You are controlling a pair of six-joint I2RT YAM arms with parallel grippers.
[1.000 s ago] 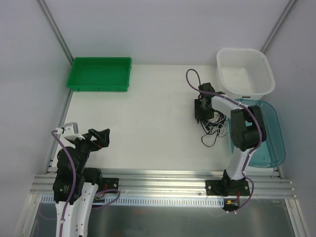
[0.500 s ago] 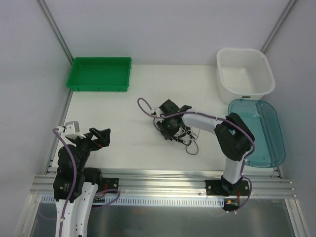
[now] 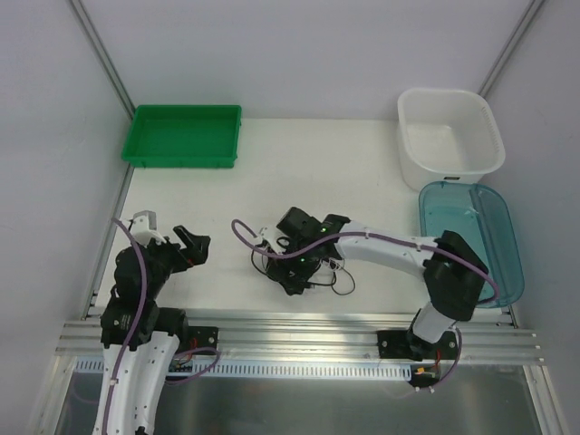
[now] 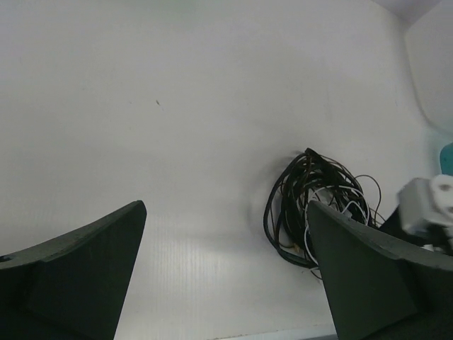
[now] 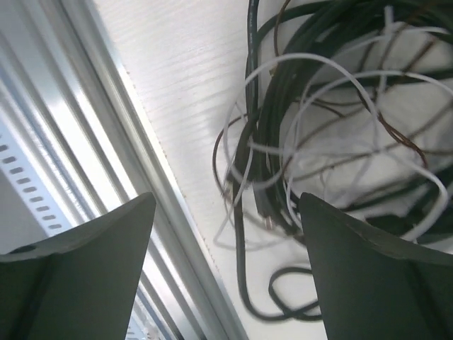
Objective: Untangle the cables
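Tangled black and white cables (image 4: 311, 205) heaped on the white worktop (image 3: 227, 190), right gripper (image 5: 226, 262) spread wide over them, left gripper (image 4: 226, 276) released, empty, well apart

No readable text, label, brand, number or sign in any view. Small yellow-orange bit (image 3: 422, 370) at the right arm's base (image 3: 410, 344): too small to tell if it carries print.
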